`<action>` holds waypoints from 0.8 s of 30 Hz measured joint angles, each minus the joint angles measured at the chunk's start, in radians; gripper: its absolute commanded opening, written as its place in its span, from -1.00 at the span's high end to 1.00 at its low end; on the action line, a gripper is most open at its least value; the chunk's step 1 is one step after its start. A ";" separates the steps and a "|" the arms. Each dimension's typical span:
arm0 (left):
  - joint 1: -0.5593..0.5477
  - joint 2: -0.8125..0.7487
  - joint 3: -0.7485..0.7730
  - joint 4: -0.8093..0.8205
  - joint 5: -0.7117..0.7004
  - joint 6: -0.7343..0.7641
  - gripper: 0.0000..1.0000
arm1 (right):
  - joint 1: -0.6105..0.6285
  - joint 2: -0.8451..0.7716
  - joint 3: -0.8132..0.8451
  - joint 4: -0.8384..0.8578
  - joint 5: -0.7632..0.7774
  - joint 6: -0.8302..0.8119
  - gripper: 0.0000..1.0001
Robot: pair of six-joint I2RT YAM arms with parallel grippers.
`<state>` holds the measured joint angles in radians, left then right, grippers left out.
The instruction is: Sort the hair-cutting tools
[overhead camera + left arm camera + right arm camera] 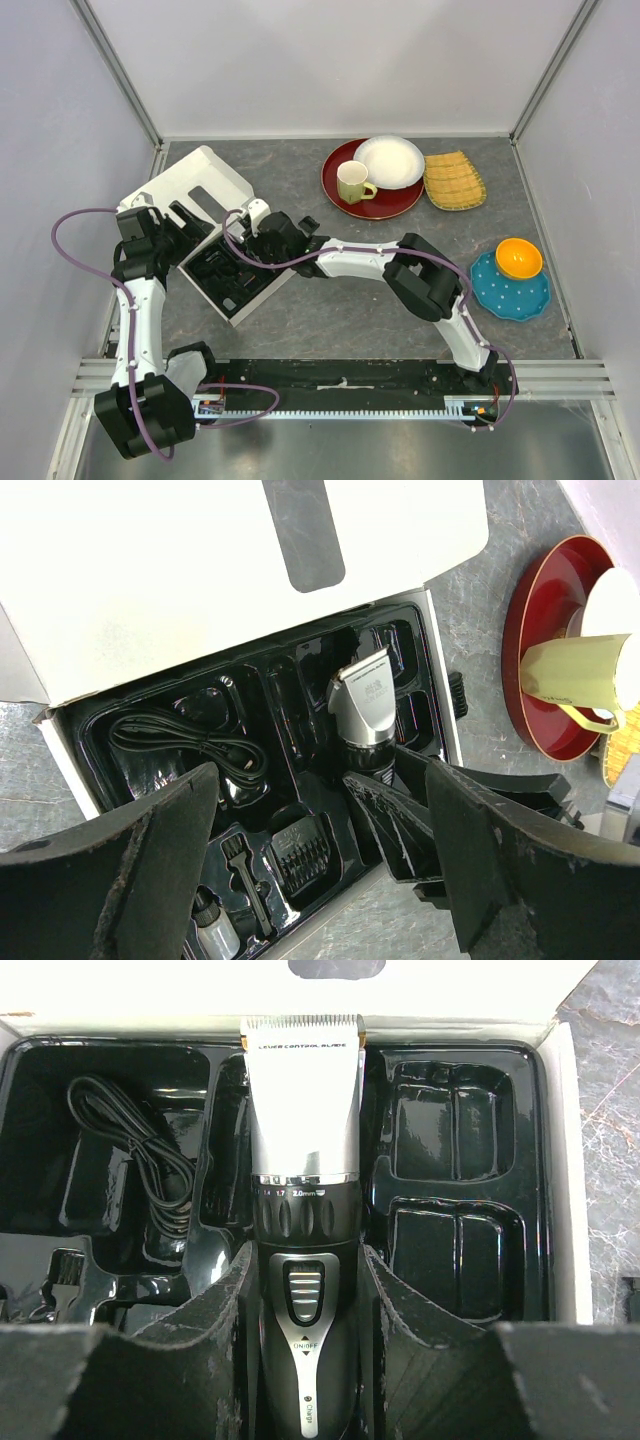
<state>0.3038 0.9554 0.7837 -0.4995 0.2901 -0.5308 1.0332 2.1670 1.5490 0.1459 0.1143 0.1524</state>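
Laboratory robot test cell. White panel walls [330, 60] on aluminium framing [119, 75] enclose a grey tabletop [350, 320]. Arm bases mount to its near edge.

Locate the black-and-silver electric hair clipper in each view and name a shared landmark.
Right wrist: black-and-silver electric hair clipper, centre, clamped by the right gripper.
Left wrist: right of centre, blade pointing toward the white box lid.
Top external: not discernible; hidden under the right gripper, left of centre.
Shared landmark: the box's black plastic tray.
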 measured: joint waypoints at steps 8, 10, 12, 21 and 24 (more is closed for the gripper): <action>0.000 0.000 0.000 0.000 0.000 0.000 -0.80 | 0.000 0.034 0.026 -0.013 0.010 -0.008 0.04; 0.000 0.000 0.000 0.000 0.000 0.000 -0.80 | 0.000 0.037 0.029 -0.015 0.016 -0.006 -0.04; 0.000 0.000 0.000 0.000 0.000 0.000 -0.80 | 0.000 0.038 0.030 -0.021 0.019 -0.006 -0.11; 0.000 0.000 0.000 0.000 0.000 0.000 -0.80 | 0.000 0.037 0.040 -0.031 0.019 -0.007 -0.09; 0.000 0.000 0.000 0.000 0.000 0.000 -0.79 | 0.000 0.035 0.040 -0.034 0.019 0.000 -0.06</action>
<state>0.3038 0.9558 0.7837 -0.4995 0.2901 -0.5308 1.0332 2.2021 1.5890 0.1116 0.1329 0.1524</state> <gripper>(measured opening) 0.902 0.544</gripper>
